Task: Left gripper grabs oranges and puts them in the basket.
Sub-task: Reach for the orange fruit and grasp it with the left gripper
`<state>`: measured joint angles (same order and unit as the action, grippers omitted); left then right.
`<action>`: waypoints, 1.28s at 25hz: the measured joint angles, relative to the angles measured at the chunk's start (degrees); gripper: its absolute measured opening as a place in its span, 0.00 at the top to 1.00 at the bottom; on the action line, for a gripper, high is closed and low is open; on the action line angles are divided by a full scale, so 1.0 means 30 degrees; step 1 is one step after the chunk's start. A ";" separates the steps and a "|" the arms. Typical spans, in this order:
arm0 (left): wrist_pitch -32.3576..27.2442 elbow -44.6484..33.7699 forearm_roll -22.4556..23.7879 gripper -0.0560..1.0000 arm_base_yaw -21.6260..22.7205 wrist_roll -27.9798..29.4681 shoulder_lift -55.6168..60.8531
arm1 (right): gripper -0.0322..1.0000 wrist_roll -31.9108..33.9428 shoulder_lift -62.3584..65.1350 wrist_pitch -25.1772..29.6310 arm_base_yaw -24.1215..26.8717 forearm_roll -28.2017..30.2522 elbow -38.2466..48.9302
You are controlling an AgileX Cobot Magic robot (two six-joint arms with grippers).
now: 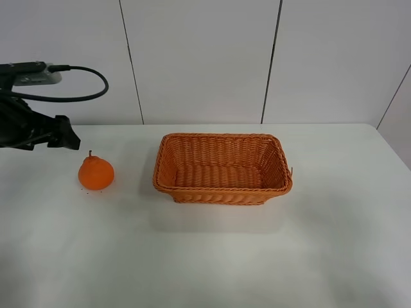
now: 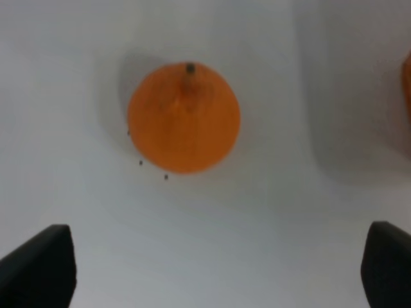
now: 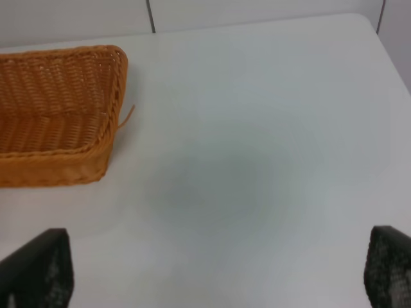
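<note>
Left tool (image 2: 212, 273) is spread wide here, one black finger (image 2: 40, 269) in each near corner of my wrist view and only white bench (image 1: 192, 256) between them. The orange (image 1: 96, 173) sits on the bench just ahead of those open jaws, untouched, with its knobbed top and short dark stem pointing up. A few dark specks (image 2: 140, 162) lie on the bench right beside its skin.

From the high camera, my left arm hangs at the far left edge, above and behind the fruit and clear of it. A black cable (image 1: 106, 83) loops off its top.

The basket (image 1: 221, 194) stands to the right of the orange, near the middle of the bench, with a strip of white between the two. It is woven with flared sides, and its floor is in plain sight.

My right tool (image 3: 212, 276) is spread open as well, fingers wide apart over bare bench. That wrist view catches one corner of the basket, where a loose strand of wicker pokes out from the side.

Behind it all is a pale panelled wall (image 1: 199, 58).
</note>
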<state>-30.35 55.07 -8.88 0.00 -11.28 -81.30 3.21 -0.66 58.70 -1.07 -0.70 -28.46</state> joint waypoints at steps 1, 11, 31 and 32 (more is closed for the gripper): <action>0.0000 0.0599 -0.0023 0.01 0.0000 0.0003 -0.0881 | 0.30 0.0000 0.0000 0.0000 0.0000 0.0000 0.0000; -0.0006 0.4026 -0.0078 0.01 0.0000 -0.0878 -0.7094 | 0.30 0.0000 0.0000 0.0000 0.0000 0.0000 0.0000; 0.1724 0.5368 -0.0096 0.10 0.0000 -0.1609 -1.1639 | 0.30 0.0000 0.0000 0.0000 0.0000 0.0000 0.0000; 0.1745 0.5368 -0.0096 0.15 0.0000 -0.1726 -1.1639 | 0.30 0.0000 0.0000 0.0000 0.0000 0.0000 0.0000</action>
<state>-25.12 71.18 -9.16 0.00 -16.46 -116.22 3.21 -0.66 58.70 -1.07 -0.70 -28.46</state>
